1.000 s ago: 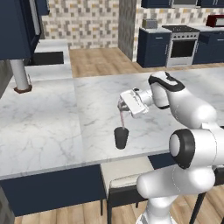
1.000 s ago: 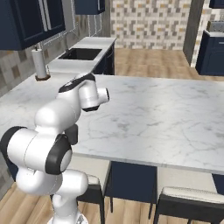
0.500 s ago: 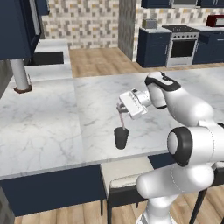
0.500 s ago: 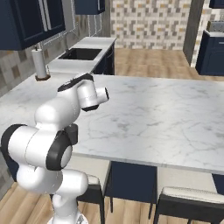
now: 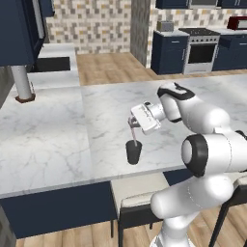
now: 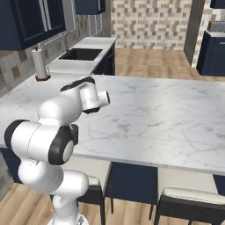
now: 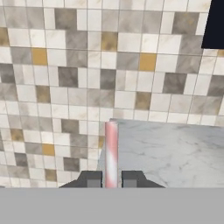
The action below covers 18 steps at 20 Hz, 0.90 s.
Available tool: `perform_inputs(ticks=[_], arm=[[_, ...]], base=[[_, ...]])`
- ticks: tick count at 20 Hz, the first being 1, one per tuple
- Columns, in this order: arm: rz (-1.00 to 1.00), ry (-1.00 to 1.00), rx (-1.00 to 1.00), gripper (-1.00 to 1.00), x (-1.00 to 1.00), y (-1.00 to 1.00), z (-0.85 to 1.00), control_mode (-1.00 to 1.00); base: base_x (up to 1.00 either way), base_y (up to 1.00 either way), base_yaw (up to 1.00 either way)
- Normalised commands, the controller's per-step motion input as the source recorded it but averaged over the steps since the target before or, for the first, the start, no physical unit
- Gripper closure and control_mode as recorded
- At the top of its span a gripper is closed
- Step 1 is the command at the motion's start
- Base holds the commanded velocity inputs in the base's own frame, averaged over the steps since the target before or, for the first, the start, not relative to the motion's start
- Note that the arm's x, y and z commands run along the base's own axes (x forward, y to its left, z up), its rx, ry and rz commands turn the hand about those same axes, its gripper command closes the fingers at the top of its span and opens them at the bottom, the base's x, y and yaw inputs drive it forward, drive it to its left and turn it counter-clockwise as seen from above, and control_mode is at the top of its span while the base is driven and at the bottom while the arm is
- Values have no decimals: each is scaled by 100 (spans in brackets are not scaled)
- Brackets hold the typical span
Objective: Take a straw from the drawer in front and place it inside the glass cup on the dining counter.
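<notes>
My gripper hangs over the dining counter near its front edge, shut on the straw, which looks pale pink here. The straw points down, and its lower end sits at the mouth of the dark glass cup right below. In the hand view the straw stands upright between my two fingertips, with the gripper closed on it. From the right base view my own arm covers part of the cup on the counter. The drawer is out of view.
A grey cylinder on a brown base stands at the counter's far left. Stools are tucked under the front edge. A sink and a stove lie further back. A tiled wall faces the hand.
My hand has sunk slightly with the straw, bringing its lower end closer to the cup. The cup has stayed where it was.
</notes>
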Motion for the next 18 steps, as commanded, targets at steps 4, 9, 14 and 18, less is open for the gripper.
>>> perform_inputs(ticks=[4, 9, 14, 18], arm=[[0, 0, 0, 100, 0, 0, -18, -100], [0, -2, -2, 100, 0, 0, -12, -100], [0, -8, -3, 100, 3, 0, -1, -100], [0, -6, -2, 100, 5, 0, -1, -100]], base=[[0, 0, 0], [0, 0, 0], [0, 0, 0], [0, 0, 0]])
